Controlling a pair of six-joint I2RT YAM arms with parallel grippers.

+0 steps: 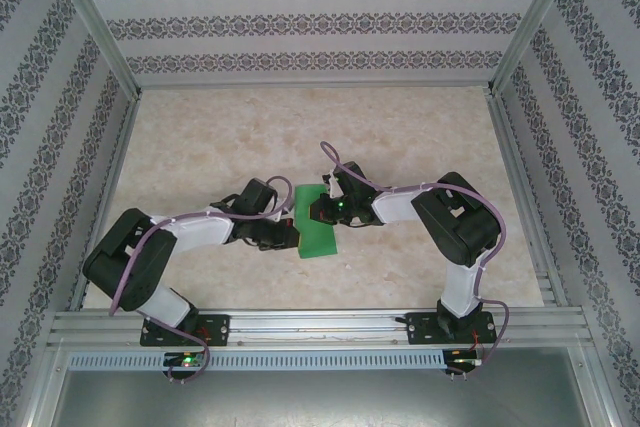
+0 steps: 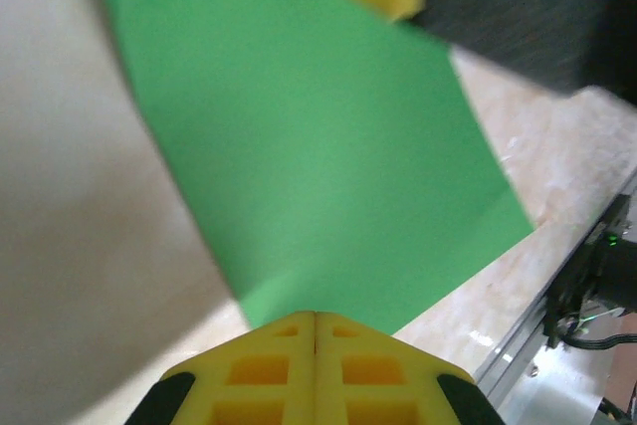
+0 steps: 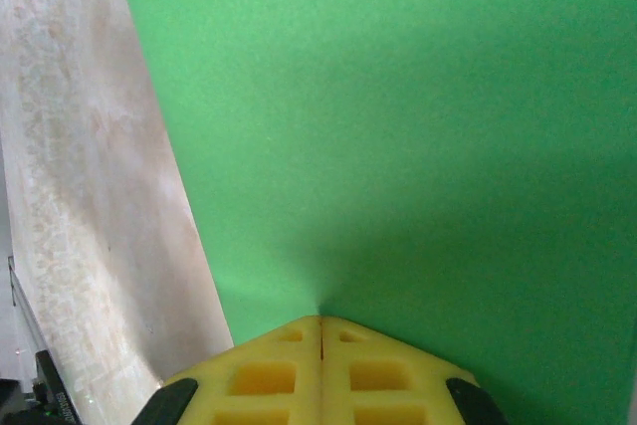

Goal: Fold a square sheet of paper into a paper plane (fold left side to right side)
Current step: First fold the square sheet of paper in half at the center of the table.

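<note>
The thin bright-green sheet of paper (image 1: 318,237) is laid mid-table, long axis 12 to 6 o'clock, bracketed by the left gripper (image 1: 284,235) at its 9 o'clock edge and the right gripper (image 1: 322,209) over its 1 o'clock corner — both pairs of jaws pressed together pad to pad.

The sheet of paper (image 1: 318,237) lies on the middle of the table (image 1: 250,137). The left gripper (image 1: 288,234) is at its left edge, and the right gripper (image 1: 322,210) is over its far right part.
</note>
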